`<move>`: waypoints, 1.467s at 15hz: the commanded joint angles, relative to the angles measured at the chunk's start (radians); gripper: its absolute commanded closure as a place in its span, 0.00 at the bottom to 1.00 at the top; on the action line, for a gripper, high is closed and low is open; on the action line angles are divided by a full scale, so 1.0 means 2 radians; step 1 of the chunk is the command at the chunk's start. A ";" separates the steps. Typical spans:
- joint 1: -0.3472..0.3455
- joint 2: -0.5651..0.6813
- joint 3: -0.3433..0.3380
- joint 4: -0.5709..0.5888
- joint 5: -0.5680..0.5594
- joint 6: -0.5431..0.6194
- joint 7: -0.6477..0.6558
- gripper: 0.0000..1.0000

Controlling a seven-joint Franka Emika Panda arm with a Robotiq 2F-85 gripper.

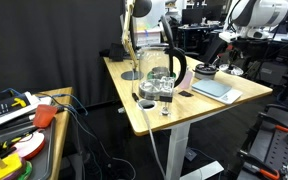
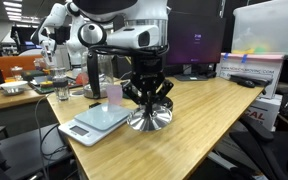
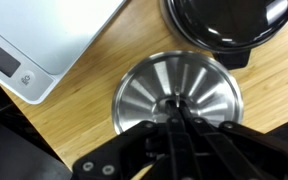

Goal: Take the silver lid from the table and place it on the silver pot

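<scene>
Silver lid (image 3: 149, 88): shiny round disc with fine radial lines, was held by its knob above wooden counter (image 3: 79, 120). Silver pot (image 1: 158, 76): upright, reflective, black curved handle, stood close to lid.

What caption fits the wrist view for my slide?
Wrist view: fingers holding the lid above the wooden table, scale and black-rimmed object nearby.

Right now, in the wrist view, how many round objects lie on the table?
1. The silver lid is held mid-frame by the pincer; the dark black-rimmed object is at the top edge. Others may lie outside view.
</scene>
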 commanded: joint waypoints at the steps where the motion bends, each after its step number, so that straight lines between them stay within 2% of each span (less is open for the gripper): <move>1: 0.017 -0.030 0.000 -0.013 -0.054 0.006 0.027 0.99; 7: 0.035 -0.066 0.030 -0.004 -0.124 -0.012 0.044 0.99; 8: 0.029 -0.053 0.031 -0.002 -0.107 -0.002 0.044 0.96; 19: 0.031 -0.060 0.038 0.001 -0.114 -0.004 0.037 0.99; 22: 0.040 -0.046 0.051 0.019 -0.107 -0.020 0.034 0.99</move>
